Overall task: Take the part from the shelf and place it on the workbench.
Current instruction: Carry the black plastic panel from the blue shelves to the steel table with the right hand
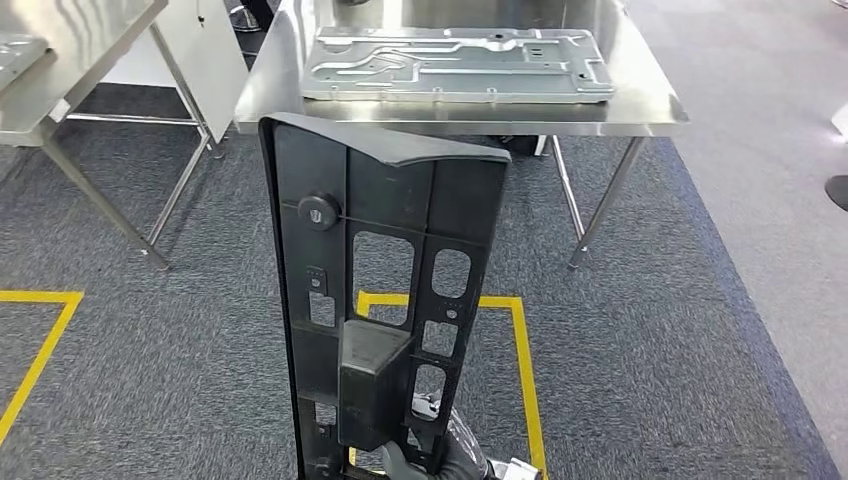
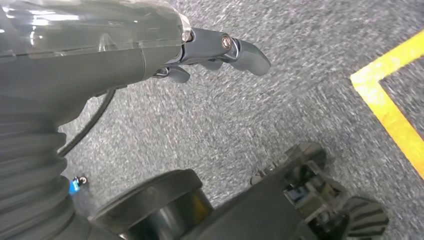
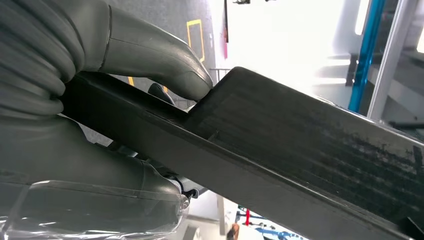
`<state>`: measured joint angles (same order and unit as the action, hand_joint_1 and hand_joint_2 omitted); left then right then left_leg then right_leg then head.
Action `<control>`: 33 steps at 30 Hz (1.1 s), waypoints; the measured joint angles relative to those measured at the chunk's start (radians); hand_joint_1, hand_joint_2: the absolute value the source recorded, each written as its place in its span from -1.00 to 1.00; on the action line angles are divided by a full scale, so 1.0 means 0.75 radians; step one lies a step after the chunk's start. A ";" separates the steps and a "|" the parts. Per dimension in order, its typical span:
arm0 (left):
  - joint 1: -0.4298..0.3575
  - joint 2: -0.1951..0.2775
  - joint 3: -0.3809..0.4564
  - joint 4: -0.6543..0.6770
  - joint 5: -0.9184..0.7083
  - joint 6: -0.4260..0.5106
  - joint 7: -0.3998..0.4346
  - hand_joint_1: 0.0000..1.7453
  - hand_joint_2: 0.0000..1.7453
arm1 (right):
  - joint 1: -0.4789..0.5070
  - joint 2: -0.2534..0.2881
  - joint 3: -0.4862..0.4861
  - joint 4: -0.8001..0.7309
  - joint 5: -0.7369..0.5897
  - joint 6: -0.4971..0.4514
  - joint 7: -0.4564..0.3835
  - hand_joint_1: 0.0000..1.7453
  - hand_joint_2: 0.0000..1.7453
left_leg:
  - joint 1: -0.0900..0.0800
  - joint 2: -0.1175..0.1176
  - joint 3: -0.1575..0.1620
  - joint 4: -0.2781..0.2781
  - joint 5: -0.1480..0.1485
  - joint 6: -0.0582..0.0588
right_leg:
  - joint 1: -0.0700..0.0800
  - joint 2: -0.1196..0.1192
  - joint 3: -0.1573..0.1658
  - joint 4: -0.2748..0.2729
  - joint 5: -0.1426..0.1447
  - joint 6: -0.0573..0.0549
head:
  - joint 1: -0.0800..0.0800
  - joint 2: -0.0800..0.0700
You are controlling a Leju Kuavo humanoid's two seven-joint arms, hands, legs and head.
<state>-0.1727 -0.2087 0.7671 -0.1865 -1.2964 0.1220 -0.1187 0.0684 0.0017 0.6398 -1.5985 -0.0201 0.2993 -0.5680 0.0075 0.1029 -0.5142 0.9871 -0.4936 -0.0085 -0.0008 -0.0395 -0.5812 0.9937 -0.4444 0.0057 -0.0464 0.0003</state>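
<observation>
One hand, your right hand [image 3: 150, 65], grips the tall black slotted plastic panel [image 1: 385, 300] upright, clearing the steel workbench [image 1: 650, 110] edge; left hand [image 2: 220, 50] hangs released

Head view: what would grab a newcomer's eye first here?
The tall black plastic part stands upright in the middle of the picture, gripped near its lower end by the right hand. Behind it, a steel workbench carries a flat grey metal panel. Yellow tape marks the grey carpet.

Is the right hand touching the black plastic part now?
Touching. In the right wrist view, the right hand grips the black part, thumb pressed on its edge.
</observation>
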 joint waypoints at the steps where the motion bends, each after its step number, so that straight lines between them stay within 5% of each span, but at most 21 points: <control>1: -0.003 0.000 0.000 0.000 0.000 0.000 0.000 -1.00 1.00 | 0.000 0.000 0.000 0.000 0.000 0.001 0.000 1.00 1.00 | 0.002 -0.014 0.000 0.012 -0.012 -0.009 | -0.004 0.015 0.003 -0.005 0.003 -0.008 | 0.000 0.000; 4: -0.006 0.000 0.000 0.000 0.000 0.000 -0.001 -1.00 1.00 | -0.003 0.002 0.001 0.000 -0.001 0.004 0.000 1.00 1.00 | 0.008 -0.105 -0.084 0.207 -0.123 -0.025 | -0.014 0.057 0.009 -0.016 0.009 -0.024 | 0.000 0.000; 6: -0.001 0.000 0.000 0.000 0.000 0.000 -0.001 -1.00 1.00 | -0.002 0.003 0.001 0.001 -0.001 0.006 0.000 1.00 1.00 | 0.009 -0.124 -0.172 0.379 -0.184 -0.030 | -0.014 0.090 0.008 -0.014 0.008 -0.026 | 0.000 0.000; 7: 0.001 0.000 0.000 0.000 0.000 0.000 -0.001 -1.00 1.00 | -0.001 0.003 0.001 0.002 -0.001 0.006 0.000 1.00 1.00 | 0.009 -0.126 -0.191 0.405 -0.176 -0.030 | -0.014 0.109 0.009 -0.012 0.007 -0.026 | 0.000 0.000; 8: 0.001 0.001 0.000 0.000 0.000 0.000 -0.001 -1.00 1.00 | -0.001 0.003 0.001 0.002 0.000 0.005 -0.001 1.00 1.00 | 0.010 -0.128 -0.182 0.373 -0.139 -0.030 | -0.014 0.129 0.010 -0.010 0.006 -0.025 | 0.000 0.000; 11: 0.000 0.004 0.000 0.000 0.000 0.001 -0.003 -1.00 1.00 | 0.000 0.004 0.001 0.002 0.008 -0.011 -0.009 1.00 1.00 | 0.016 -0.173 -0.076 0.108 0.002 -0.020 | -0.014 0.176 0.010 0.006 -0.003 -0.012 | 0.000 0.000; 15: -0.004 0.005 0.000 0.000 0.000 0.000 -0.008 -1.00 1.00 | 0.005 0.004 0.001 0.001 0.020 -0.035 -0.020 1.00 1.00 | 0.013 -0.194 -0.050 0.031 0.021 0.009 | -0.014 0.199 -0.003 0.013 -0.004 0.021 | 0.000 0.000; 17: -0.005 0.002 0.000 0.000 0.000 0.000 -0.009 -1.00 1.00 | 0.005 0.003 0.000 0.000 0.028 -0.041 -0.024 1.00 1.00 | 0.016 -0.182 -0.048 0.024 0.030 0.030 | -0.012 0.151 -0.021 0.052 -0.032 0.033 | 0.000 0.000; 19: -0.002 0.002 0.000 0.000 0.001 0.000 -0.009 -1.00 1.00 | 0.004 0.003 0.000 0.000 0.034 -0.048 -0.025 1.00 1.00 | 0.014 -0.166 -0.047 0.020 0.032 0.043 | -0.012 0.086 -0.087 0.193 -0.108 0.040 | 0.000 0.000; 21: 0.005 0.003 0.000 0.000 0.004 0.001 -0.003 -1.00 1.00 | 0.005 0.002 0.000 0.000 0.037 -0.053 -0.025 1.00 1.00 | 0.009 -0.149 -0.049 0.021 0.031 0.047 | -0.016 0.066 -0.175 0.367 -0.176 0.047 | 0.000 0.000; 22: 0.007 0.004 0.000 0.000 0.006 0.002 -0.001 -1.00 1.00 | 0.005 0.001 0.000 0.001 0.038 -0.055 -0.025 1.00 1.00 | 0.007 -0.142 -0.049 0.021 0.029 0.047 | -0.017 0.063 -0.195 0.404 -0.178 0.047 | 0.000 0.000; 23: 0.007 0.004 0.000 0.000 0.009 0.002 0.002 -1.00 1.00 | 0.005 0.001 0.000 0.001 0.039 -0.055 -0.026 1.00 1.00 | 0.006 -0.136 -0.048 0.022 0.026 0.047 | -0.017 0.061 -0.187 0.385 -0.153 0.046 | 0.000 0.000; 25: 0.007 0.005 0.000 0.000 0.012 0.002 0.003 -1.00 1.00 | 0.005 -0.001 0.000 0.001 0.041 -0.057 -0.028 1.00 1.00 | 0.003 -0.130 -0.041 0.022 0.019 0.044 | -0.014 0.055 -0.096 0.208 -0.063 0.033 | 0.000 0.000; 27: 0.006 0.004 0.000 0.000 0.012 0.002 0.002 -1.00 1.00 | 0.005 -0.002 0.000 0.000 0.044 -0.060 -0.031 1.00 1.00 | -0.001 -0.126 -0.036 0.022 0.011 0.034 | -0.004 0.045 -0.013 0.050 -0.019 0.016 | 0.000 0.000; 31: 0.003 0.004 0.000 0.000 0.012 0.003 0.002 -1.00 1.00 | 0.008 -0.004 0.001 -0.004 0.048 -0.072 -0.033 1.00 1.00 | 0.000 -0.122 -0.020 0.019 -0.005 0.003 | 0.002 0.051 0.017 0.001 -0.024 -0.008 | 0.000 0.000; 33: 0.000 0.004 0.000 0.000 0.011 0.003 0.002 -1.00 1.00 | 0.009 -0.004 0.001 -0.008 0.049 -0.077 -0.035 1.00 1.00 | 0.000 -0.124 -0.042 0.085 -0.039 -0.010 | -0.007 0.054 0.042 -0.017 -0.025 -0.020 | 0.000 0.000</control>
<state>-0.1726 -0.2053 0.7671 -0.1869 -1.2879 0.1241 -0.1169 0.0751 -0.0013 0.6408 -1.6047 0.0167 0.2413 -0.5944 0.0076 0.0100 -0.5457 1.0507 -0.5231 -0.0157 -0.0060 0.0013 -0.5496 0.9809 -0.4630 -0.0097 -0.0467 0.0002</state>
